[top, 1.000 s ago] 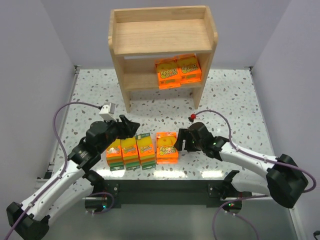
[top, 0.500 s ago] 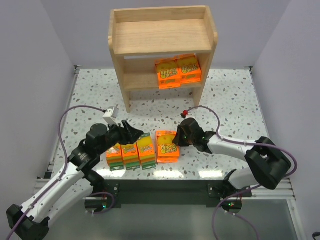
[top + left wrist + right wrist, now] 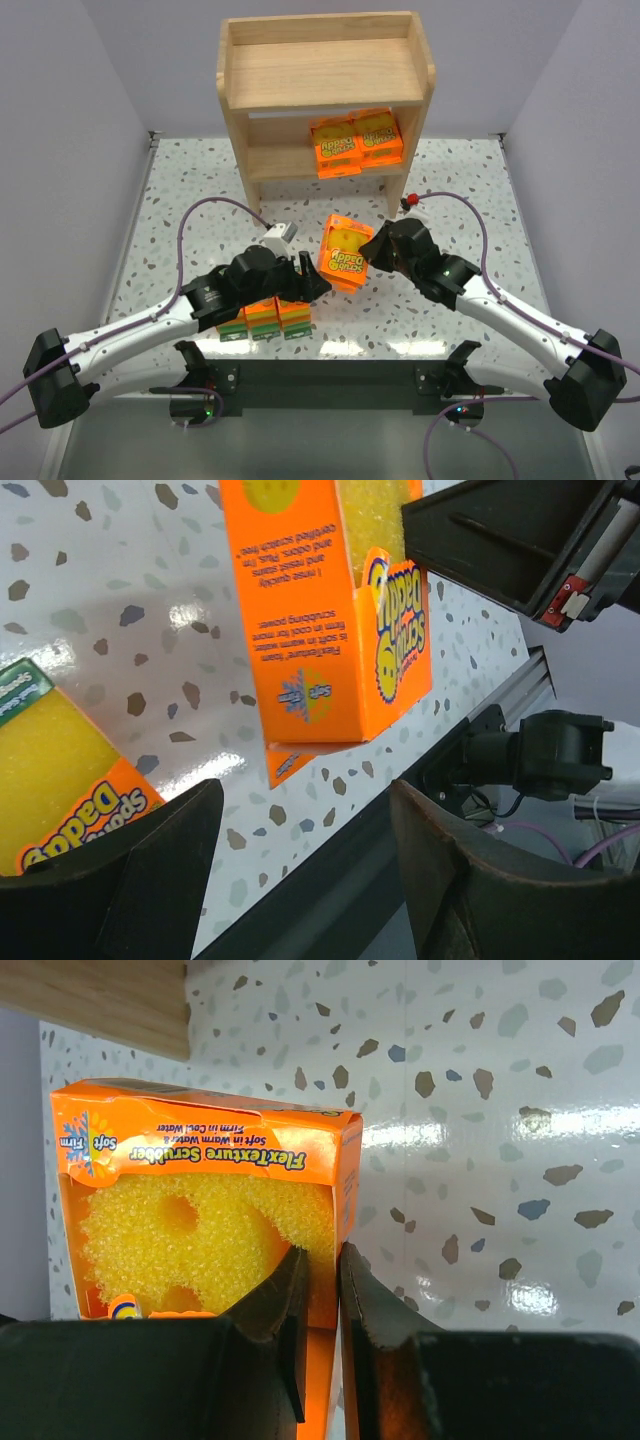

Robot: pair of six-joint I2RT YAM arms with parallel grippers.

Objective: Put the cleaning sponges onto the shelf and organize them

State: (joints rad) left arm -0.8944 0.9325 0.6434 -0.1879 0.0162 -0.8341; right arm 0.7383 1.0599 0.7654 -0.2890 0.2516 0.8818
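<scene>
My right gripper [image 3: 368,252] [image 3: 320,1260] is shut on the side wall of a flat orange sponge pack [image 3: 345,252] [image 3: 200,1210] and holds it tilted above the table, in front of the shelf [image 3: 320,70]. Two more orange packs [image 3: 355,140] lie on the shelf's lower tier, at its right end. My left gripper [image 3: 314,285] [image 3: 305,790] is open and empty, well above the table. It sits just beside the row of yellow-and-green sponge packs [image 3: 265,315], which my left arm partly covers. In the left wrist view the held pack [image 3: 330,630] hangs ahead and one yellow-and-green pack [image 3: 60,780] shows at lower left.
The shelf's top tier [image 3: 320,75] holds nothing, and so does the left half of the lower tier [image 3: 280,145]. Purple cables loop over the speckled table [image 3: 480,200] on both sides. The table's near metal rail [image 3: 330,375] runs just in front of the yellow-and-green packs.
My right gripper has shut on the orange pack and lifted it off the table towards the shelf. My left arm has swung right and high over the row of packs.
</scene>
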